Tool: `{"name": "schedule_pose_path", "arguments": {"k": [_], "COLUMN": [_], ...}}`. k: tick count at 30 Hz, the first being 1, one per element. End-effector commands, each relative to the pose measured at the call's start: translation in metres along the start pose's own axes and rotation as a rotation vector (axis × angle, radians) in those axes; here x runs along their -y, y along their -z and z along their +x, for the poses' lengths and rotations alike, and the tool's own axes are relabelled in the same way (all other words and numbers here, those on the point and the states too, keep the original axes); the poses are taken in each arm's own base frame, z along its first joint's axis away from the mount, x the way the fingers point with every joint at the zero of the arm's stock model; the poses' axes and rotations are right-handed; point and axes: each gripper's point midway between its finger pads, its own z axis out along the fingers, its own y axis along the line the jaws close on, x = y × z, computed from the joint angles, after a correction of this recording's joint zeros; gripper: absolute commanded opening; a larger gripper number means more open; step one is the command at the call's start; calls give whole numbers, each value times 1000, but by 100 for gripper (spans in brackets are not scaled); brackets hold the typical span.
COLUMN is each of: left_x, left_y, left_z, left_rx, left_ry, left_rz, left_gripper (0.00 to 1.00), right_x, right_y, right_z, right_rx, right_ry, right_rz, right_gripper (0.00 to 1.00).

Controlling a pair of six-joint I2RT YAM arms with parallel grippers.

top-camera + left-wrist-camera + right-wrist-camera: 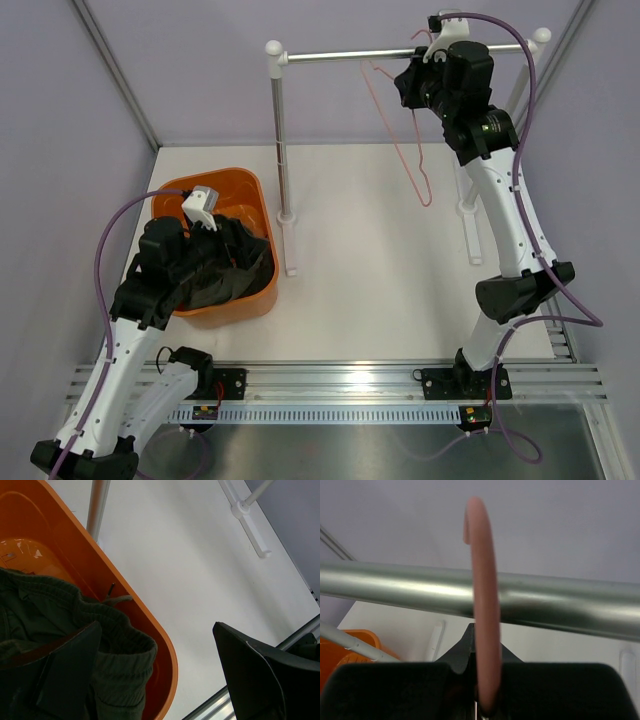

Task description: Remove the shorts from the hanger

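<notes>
Dark olive-grey soft fabric shorts (50, 600) lie bunched inside the round-cornered orange plastic basket (235, 305), off the hanger. In the L wrist view the ribbed waistband & a drawstring end sit against the basket's inner wall. In the top view basket + shorts are at approx. 9 o'clock on the white table (380, 280).

The thin pink-red wire hanger (485, 605) is bare. It is hooked over the thick silver metal rail (350, 55) at approx. 1 o'clock in the top view, near the rail's middle. Its wire triangle hangs below the rail, tilted, well apart from the shorts.

R gripper (485, 685) is up at the rail, jaws closed tight on the hanger just below the hook. The R wrist view shows the hook curving over the rail w/ the black fingers pinching the wire from both sides.

L gripper (160, 680) straddles the rim on the basket's 3 o'clock side, jaws spread wide, holding nothing. One finger (65, 675) is over the shorts inside the basket; the other is outside the rim, above the table. Can't tell if the inner finger touches the fabric.

The rail sits on upright posts (280, 140) w/ white fittings, standing on the table btwn 12 & 2 o'clock.
</notes>
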Motion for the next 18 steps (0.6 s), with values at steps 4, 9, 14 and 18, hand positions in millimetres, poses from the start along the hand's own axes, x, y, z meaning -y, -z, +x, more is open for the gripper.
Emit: {"name": "schedule_pose_path", "arguments": {"k": [4, 9, 14, 18], "left_x": [-1, -1, -2, -1], "left_y": [-2, -3, -4, -3], "left_z": [-7, -6, -5, -6], "left_rx": [33, 30, 24, 28], "left_ry": [-25, -25, -23, -26], "left_rz": [0, 0, -2, 1], "left_gripper": [99, 99, 99, 99], "right_x": [5, 7, 5, 5], "right_y": [-4, -11, -13, -8], "right_z": [-13, 0, 10, 15], "right_rx": [36, 9, -21, -31], "right_ry": [-7, -16, -23, -28], "right_rz": [13, 16, 6, 2], "right_gripper": [0, 0, 0, 5]}}
